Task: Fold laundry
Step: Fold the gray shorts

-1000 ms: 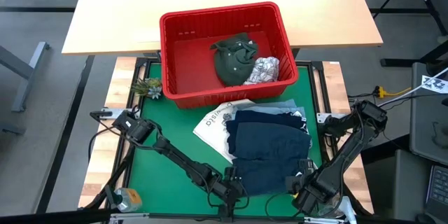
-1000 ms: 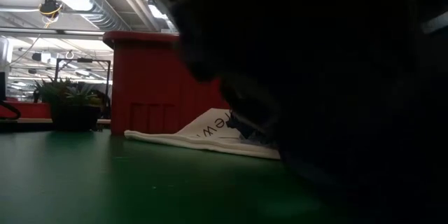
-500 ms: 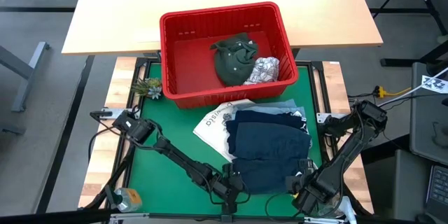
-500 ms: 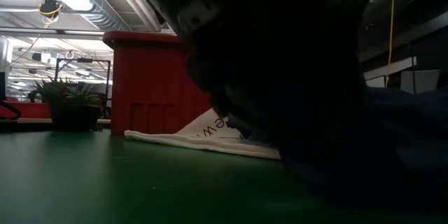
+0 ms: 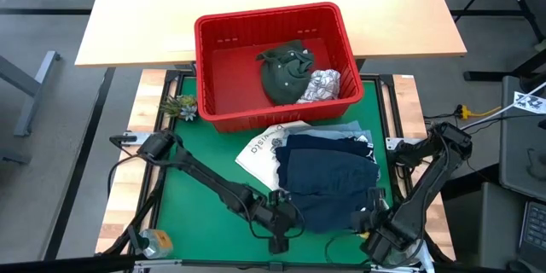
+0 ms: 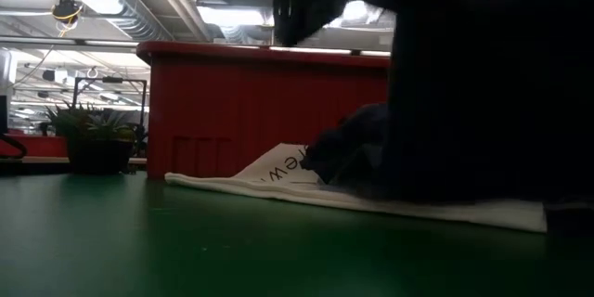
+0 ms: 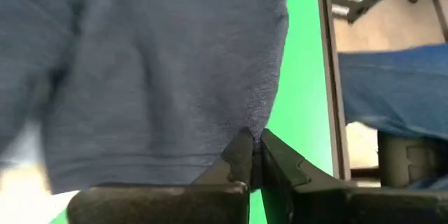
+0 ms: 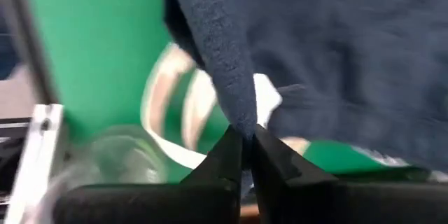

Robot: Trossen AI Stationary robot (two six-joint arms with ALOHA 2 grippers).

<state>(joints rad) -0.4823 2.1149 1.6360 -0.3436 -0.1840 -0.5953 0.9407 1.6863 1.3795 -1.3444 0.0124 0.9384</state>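
Two pincers are clamped on the near hem of the navy garment (image 5: 328,188), which lies on the green desk (image 5: 200,222) just near of the red basket (image 5: 217,94), on top of a white tote bag (image 5: 260,153) and a light blue denim piece (image 5: 354,130). The left pincer (image 7: 250,157) is pinched shut on the hem's near left corner, and the right pincer (image 8: 243,143) is shut on the cloth at the near right corner; both wrist views show fabric nipped between closed fingers. The cloth looks soft, limp and light, so it should drape and sag between the two holds; corner grips like these suit it, as a single middle hold would likely let it bunch. Its long axis runs near to far, the gripped hem facing the near edge. An olive garment (image 5: 286,70) and a printed white one (image 5: 322,85) lie in the basket.
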